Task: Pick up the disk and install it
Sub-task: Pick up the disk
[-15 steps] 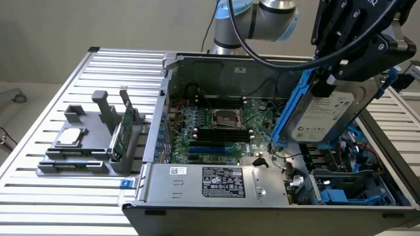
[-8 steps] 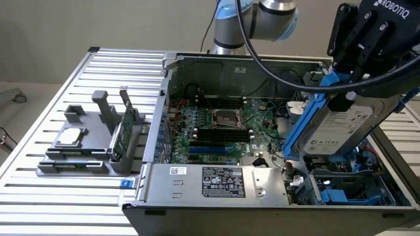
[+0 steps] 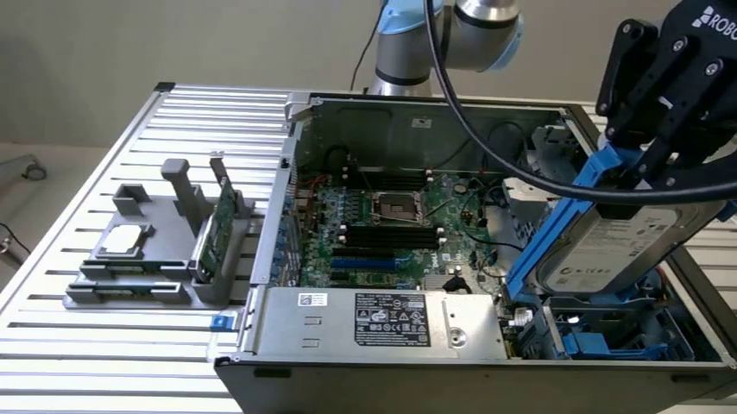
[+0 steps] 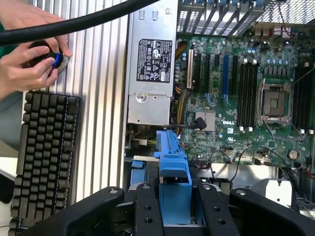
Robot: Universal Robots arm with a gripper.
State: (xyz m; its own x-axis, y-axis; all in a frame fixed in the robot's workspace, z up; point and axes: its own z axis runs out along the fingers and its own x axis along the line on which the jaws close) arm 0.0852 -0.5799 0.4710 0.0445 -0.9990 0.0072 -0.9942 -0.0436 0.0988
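The disk (image 3: 610,246), a silver-grey hard drive with a white label in a bright blue carrier frame, hangs tilted above the open computer case at the exterior view's right. My gripper (image 3: 658,159) is shut on its upper end, black fingers (image 3: 645,95) clamping the carrier. In the wrist view the blue carrier of the disk (image 4: 173,167) sticks out between the two black fingers (image 4: 147,209) of the gripper (image 4: 174,209), pointing down toward the case. Below the disk lies the drive bay (image 3: 599,341) with blue plastic rails.
The open case holds a motherboard (image 3: 386,216) and a power supply (image 3: 381,319) near its front. A grey fixture (image 3: 127,285) at the exterior view's left carries a small square chip (image 3: 124,241) and a green card (image 3: 219,224). A person's hands (image 4: 29,54) and a keyboard (image 4: 44,152) lie beside the case.
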